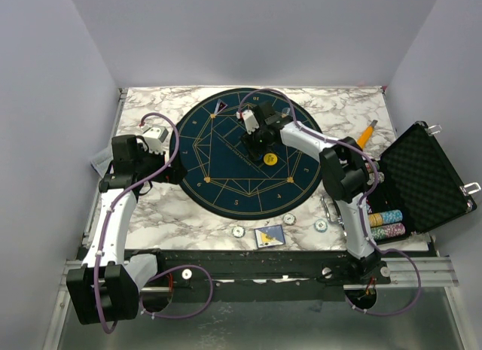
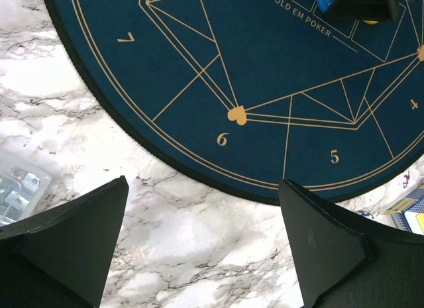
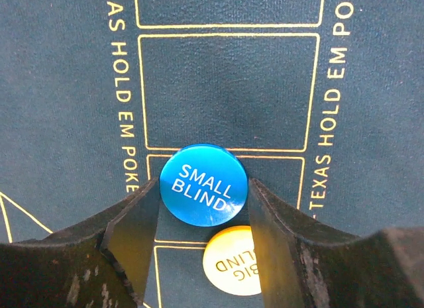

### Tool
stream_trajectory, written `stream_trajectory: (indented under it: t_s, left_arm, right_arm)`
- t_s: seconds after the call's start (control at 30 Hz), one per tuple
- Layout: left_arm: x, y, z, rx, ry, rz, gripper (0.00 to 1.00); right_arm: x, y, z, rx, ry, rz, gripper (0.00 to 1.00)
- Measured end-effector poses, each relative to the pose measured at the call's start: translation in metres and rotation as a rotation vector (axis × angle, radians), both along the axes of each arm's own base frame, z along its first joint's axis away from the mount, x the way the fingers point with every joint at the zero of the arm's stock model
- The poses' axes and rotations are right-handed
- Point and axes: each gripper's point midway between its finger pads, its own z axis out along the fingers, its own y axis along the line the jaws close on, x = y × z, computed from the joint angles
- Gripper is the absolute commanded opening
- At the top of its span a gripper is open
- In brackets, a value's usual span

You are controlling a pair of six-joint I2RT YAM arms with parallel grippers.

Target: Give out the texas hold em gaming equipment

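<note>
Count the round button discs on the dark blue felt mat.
2. The blue SMALL BLIND disc lies between the fingers of the right gripper; the yellow BIG BLIND disc sits beside it, partly hidden by one finger. Others may be hidden.

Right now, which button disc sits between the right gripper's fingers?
The blue SMALL BLIND disc, flanked by both fingers of the right gripper. The yellow BIG BLIND disc lies behind it, nearer the wrist, partly hidden by one finger.
</note>
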Motion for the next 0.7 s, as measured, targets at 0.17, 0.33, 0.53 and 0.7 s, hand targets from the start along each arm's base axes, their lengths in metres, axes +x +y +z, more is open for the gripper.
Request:
stream_trajectory:
  t_s: [0.17, 0.33, 0.53, 0.7]
  left_arm:
    - [0.0, 0.0, 0.0, 0.0, 0.001, 0.0, 0.98]
    - [0.0, 0.0, -0.001, 0.0, 0.002, 0.0, 0.98]
    - [0.0, 0.0, -0.002, -0.001, 0.007, 0.0, 0.98]
    - [0.0, 0.003, -0.002, -0.001, 0.01, 0.009, 0.99]
  right_arm:
    - [0.0, 0.0, 0.0, 0.001, 0.002, -0.002, 0.45]
    - [-0.007, 0.0, 0.007, 0.006, 0.015, 0.009, 0.4]
    - [-0.023, 0.01, 0.051, 0.058, -0.03, 0.058, 0.38]
    - [-0.057, 0.034, 0.078, 0.085, -0.065, 0.152, 0.38]
